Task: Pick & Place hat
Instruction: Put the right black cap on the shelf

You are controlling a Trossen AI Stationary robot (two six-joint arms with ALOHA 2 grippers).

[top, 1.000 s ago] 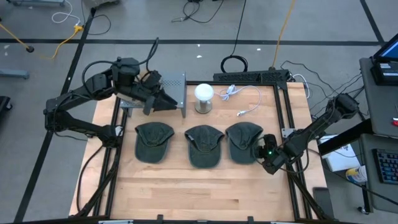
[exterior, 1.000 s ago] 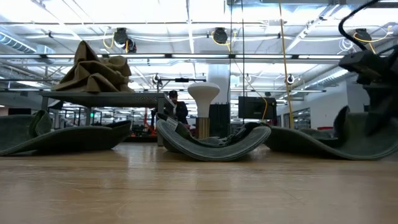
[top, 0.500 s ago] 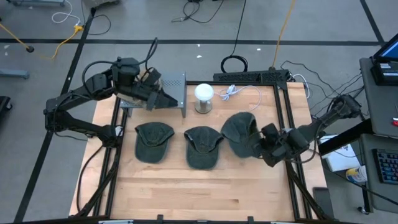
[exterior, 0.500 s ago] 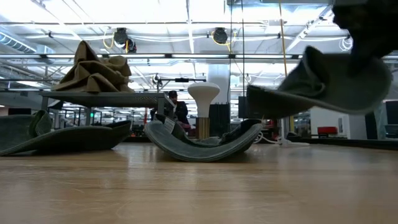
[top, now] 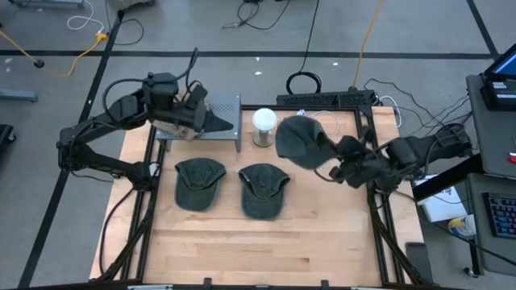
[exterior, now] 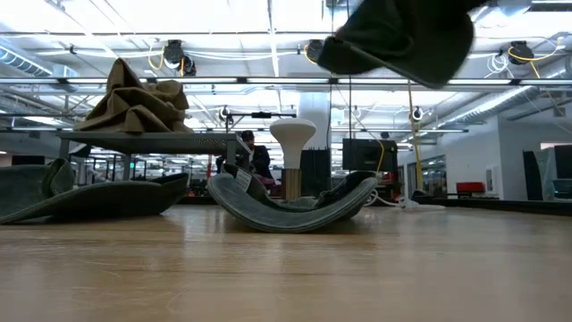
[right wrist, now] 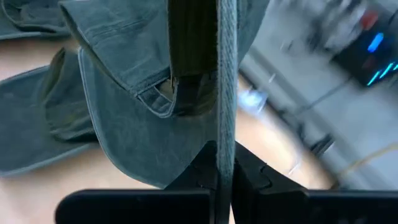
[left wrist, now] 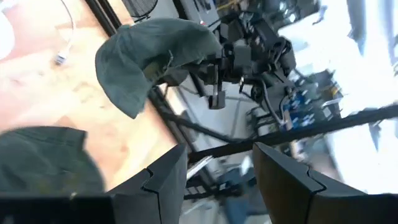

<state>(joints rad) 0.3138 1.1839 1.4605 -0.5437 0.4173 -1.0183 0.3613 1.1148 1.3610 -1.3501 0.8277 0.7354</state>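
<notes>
My right gripper (top: 333, 163) is shut on a dark green hat (top: 298, 141), which hangs in the air over the table's far right part. The low view shows that hat (exterior: 402, 36) high above the wood. Two more green hats (top: 199, 184) (top: 264, 190) lie flat on the table, crowns down. My left gripper (top: 211, 122) hovers open at the grey rack (top: 226, 109) in the far left, touching nothing. Its wrist view looks across at the lifted hat (left wrist: 149, 59). A crumpled tan cloth (exterior: 134, 98) sits on the rack. My right gripper pinches the hat's rim (right wrist: 227, 93) between its two fingers (right wrist: 202, 168), and the rim shows edge-on there. The fingers come slanting down from the table's right side. The hat is lifted clear and droops from the gripper toward the table's left.
A white lamp-like stand (top: 264, 125) is beside the rack, close to the lifted hat. A white cable (top: 318, 129) lies on the far part of the table. The near half of the wooden top (top: 258, 250) holds nothing. Black frame rails run along both sides.
My right gripper has risen and moved toward the far edge and somewhat left. With it the rightmost hat has come off the table, first tilting up, now hanging clear near the white stand. The other two hats stayed put.
</notes>
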